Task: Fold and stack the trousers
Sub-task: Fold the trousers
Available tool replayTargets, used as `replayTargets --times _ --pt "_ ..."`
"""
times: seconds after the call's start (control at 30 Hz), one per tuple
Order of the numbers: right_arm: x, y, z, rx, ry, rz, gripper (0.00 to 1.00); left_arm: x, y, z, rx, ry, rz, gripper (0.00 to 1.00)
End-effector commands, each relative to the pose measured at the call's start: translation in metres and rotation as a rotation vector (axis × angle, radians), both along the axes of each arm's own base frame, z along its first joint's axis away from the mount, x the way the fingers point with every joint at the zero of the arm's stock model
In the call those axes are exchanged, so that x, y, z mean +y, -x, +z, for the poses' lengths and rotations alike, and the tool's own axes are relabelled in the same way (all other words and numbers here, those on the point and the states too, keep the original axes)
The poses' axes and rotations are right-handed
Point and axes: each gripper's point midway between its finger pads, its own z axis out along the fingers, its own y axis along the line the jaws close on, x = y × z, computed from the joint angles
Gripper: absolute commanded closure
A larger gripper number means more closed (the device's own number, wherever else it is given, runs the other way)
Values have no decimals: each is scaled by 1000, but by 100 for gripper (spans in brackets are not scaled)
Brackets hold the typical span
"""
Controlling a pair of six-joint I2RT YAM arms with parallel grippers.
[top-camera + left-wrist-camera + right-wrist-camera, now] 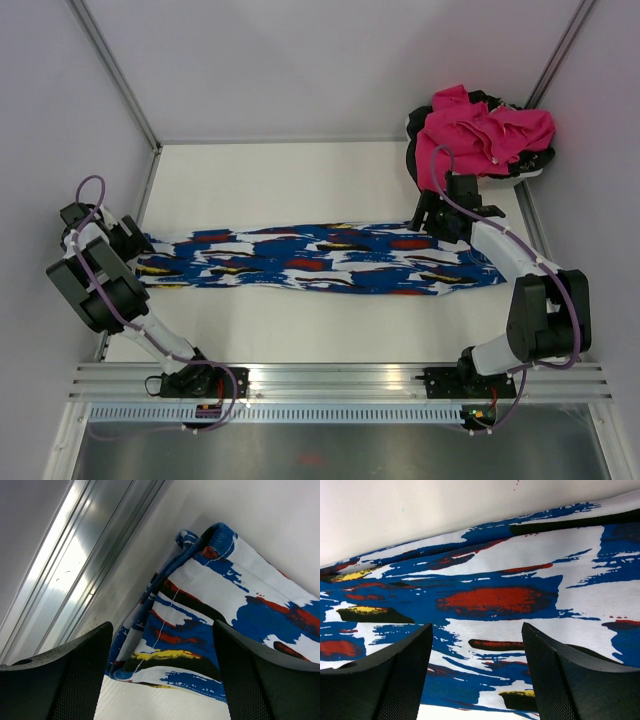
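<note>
Two hands, both spread wide and both empty. The left hand (162, 625) hangs just above one end of the trousers (320, 258), its fingers (65, 680) parted to either side of a dark-edged corner of the cloth and, from what its own camera shows, not touching it. The right hand (476, 627) hovers low over the other end with its jaws equally far apart and nothing under it but printed fabric. Whether its tips brush the cloth I cannot tell.

Out from the hands, the trousers lie flat as one long narrow strip across the middle of the counter (300, 180), blue smeared with white, red, black and yellow. The left end sits close to the metal rail (75, 565) along the counter's edge. I see a single band, not two, so my guess is that one leg is laid on the other. Which end is the waist I cannot make out. Past the right hand, in the far right corner, a pink garment (485, 130) is heaped on something dark, well apart from the strip.

To my eye the lengthwise fold is done and the crosswise fold is the step in hand. The next move calls for the hands to drop and pinch their ends through every layer. One end then has to be lifted and carried over onto the other with the edges kept square. Cloth this soft will sag and slide, so a shallow bite would likely drop the lower layer.
</note>
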Motion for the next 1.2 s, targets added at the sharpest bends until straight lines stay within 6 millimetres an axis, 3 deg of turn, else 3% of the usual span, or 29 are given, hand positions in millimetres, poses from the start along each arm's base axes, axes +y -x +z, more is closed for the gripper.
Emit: replayTargets --times 0.0,0.43,0.53,0.57,0.63,0.67,0.7,0.73,0.8,1.0,1.17 --pt "-3 -4 18 -42 16 -21 21 8 -6 0 -2 -14 -25 15" --pt "-14 11 19 -44 62 -45 20 -9 -3 -37 156 26 -52 31" --pt "-15 14 21 -53 63 -46 20 -10 -2 -41 170 26 -53 44" --pt "-15 15 21 -54 65 -43 20 -10 -2 -40 175 22 -53 57" --pt "-19 15 21 -55 86 -53 19 -9 -3 -37 172 20 -52 70" --pt "-20 15 21 -54 91 -55 19 -11 -2 -37 178 17 -54 88" --pt "-20 14 22 -57 92 -54 19 -9 -2 -34 177 5 -53 96" --pt "-21 15 22 -54 93 -52 19 -8 -2 -33 183 -5 -52 98" --pt "-21 17 25 -62 92 -55 18 -8 -4 -26 173 -17 -53 98" --pt "-14 20 39 -106 63 -9 17 -11 -19 28 0 -97 -90 98" --pt "-8 23 43 -129 40 26 17 -42 -34 86 -161 -158 -160 98"
